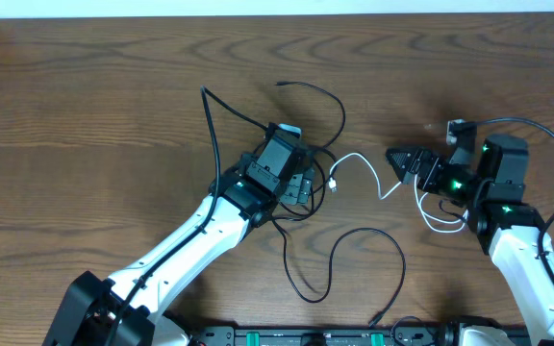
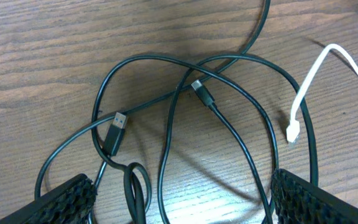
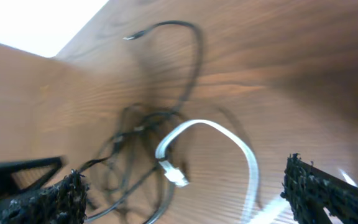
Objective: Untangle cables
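The left gripper (image 2: 188, 199) hangs wide open with nothing in it, above the black cables (image 2: 145, 57). Their tangled loops and two plugs lie between and just ahead of its fingers. The right gripper (image 3: 188, 196) also has its jaws spread wide and grips nothing. The white cable (image 3: 194, 123) curves across the table (image 3: 278, 62) just ahead of it.

The table (image 1: 85, 115) is brown wood with bold dark grain, smooth, with a dull satin sheen. The black cables (image 2: 145, 58) wear smooth, faintly glossy plastic sheaths; one plug (image 2: 118, 120) ends in bare silver metal. The white cable (image 2: 307, 81) is smooth matt plastic. The left pincer (image 2: 179, 205) has pads (image 2: 64, 200) of rough, knobbly black material, matt
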`<state>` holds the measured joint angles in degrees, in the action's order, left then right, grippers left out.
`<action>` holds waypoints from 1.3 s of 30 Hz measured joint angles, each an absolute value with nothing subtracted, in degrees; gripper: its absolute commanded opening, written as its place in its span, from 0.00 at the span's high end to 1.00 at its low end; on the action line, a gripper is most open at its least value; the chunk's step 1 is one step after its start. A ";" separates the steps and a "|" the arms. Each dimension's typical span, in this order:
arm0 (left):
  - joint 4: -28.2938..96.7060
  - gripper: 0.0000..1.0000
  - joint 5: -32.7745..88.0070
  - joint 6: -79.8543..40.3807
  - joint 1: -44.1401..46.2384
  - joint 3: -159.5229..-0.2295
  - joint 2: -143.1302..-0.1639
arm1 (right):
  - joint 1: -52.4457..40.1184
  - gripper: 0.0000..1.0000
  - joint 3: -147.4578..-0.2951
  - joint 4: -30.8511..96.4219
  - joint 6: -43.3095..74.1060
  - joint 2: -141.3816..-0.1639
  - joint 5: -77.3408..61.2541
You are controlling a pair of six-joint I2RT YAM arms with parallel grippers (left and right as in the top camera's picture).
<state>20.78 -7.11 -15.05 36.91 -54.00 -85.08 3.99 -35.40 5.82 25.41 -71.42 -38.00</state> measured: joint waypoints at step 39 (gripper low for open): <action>20.88 0.09 -6.72 -15.05 36.91 -54.00 -85.08 | 3.79 0.01 -35.33 30.39 14.39 -71.42 -45.74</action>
<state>20.88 -6.72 -15.05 36.91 -54.00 -85.08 3.79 -35.33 30.39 14.39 -71.42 -45.74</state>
